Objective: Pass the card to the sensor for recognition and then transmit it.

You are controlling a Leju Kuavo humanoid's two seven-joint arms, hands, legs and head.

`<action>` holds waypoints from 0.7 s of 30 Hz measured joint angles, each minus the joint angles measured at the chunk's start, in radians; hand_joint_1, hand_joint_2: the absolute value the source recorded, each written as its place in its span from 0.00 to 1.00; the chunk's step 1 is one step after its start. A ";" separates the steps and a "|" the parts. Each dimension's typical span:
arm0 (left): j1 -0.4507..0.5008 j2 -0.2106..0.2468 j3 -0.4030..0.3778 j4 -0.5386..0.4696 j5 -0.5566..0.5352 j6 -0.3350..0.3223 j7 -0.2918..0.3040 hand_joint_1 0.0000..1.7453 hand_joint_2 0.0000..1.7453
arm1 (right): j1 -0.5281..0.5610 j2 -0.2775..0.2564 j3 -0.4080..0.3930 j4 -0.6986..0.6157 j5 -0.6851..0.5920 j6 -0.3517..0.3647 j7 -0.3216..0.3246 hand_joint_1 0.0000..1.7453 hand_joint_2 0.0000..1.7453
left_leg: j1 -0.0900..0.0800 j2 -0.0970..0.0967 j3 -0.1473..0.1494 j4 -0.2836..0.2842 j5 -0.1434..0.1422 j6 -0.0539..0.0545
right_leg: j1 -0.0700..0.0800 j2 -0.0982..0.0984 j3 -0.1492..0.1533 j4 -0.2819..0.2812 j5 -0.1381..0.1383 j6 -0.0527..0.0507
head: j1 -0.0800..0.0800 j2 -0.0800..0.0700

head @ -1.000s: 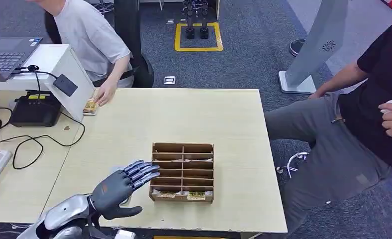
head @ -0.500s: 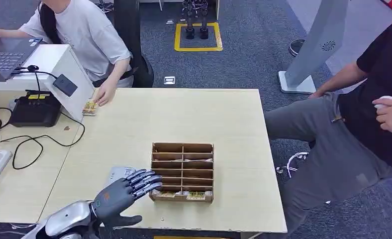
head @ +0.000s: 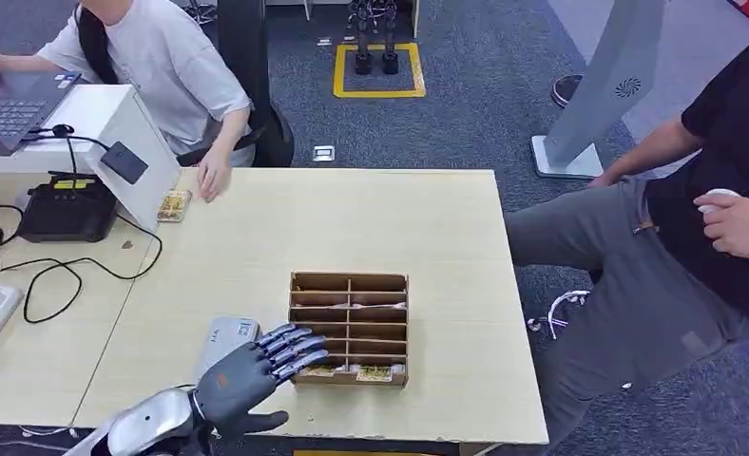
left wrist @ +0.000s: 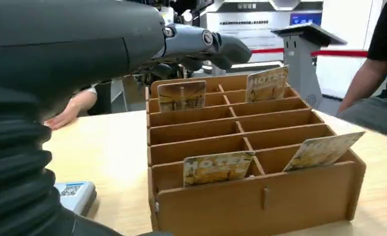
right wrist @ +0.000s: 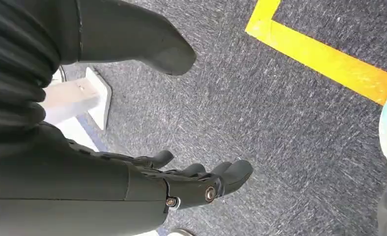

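left robot hand (head: 257, 372) empty, fingers apart, has edged to the card rack (head: 350, 328) near the table's (head: 447, 237) front edge | card (head: 374, 373) still slotted in front row | grasp pending | right robot hand (right wrist: 191, 182) hangs empty, fingers loosely apart

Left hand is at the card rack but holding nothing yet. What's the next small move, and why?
Probably ease the left hand forward and down onto a card in the near row of the wooden rack. Its fingers are spread and empty over that near edge, and the cards stand upright, tops exposed for a pinch.
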 joint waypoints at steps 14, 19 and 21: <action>-0.025 -0.052 -0.035 0.061 -0.047 0.021 0.066 0.00 1.00 | -0.002 0.000 0.000 0.000 -0.002 -0.007 0.002 0.00 1.00 | 0.000 0.000 0.000 0.000 0.000 0.000 | 0.000 0.000 0.000 0.000 0.000 0.000 | 0.000 0.000; -0.026 -0.063 -0.040 0.079 -0.060 0.027 0.088 0.00 1.00 | -0.002 0.000 0.000 0.000 -0.003 -0.008 0.003 0.00 1.00 | 0.000 0.000 0.000 0.000 0.000 0.000 | 0.000 0.000 0.000 0.000 0.000 0.000 | 0.000 0.000; -0.027 -0.069 -0.040 0.089 -0.075 0.034 0.105 0.00 1.00 | -0.002 0.000 0.000 0.000 -0.003 -0.009 0.005 0.00 1.00 | 0.000 0.000 0.000 0.000 0.000 0.000 | 0.000 0.000 0.000 0.000 0.000 0.000 | 0.000 0.000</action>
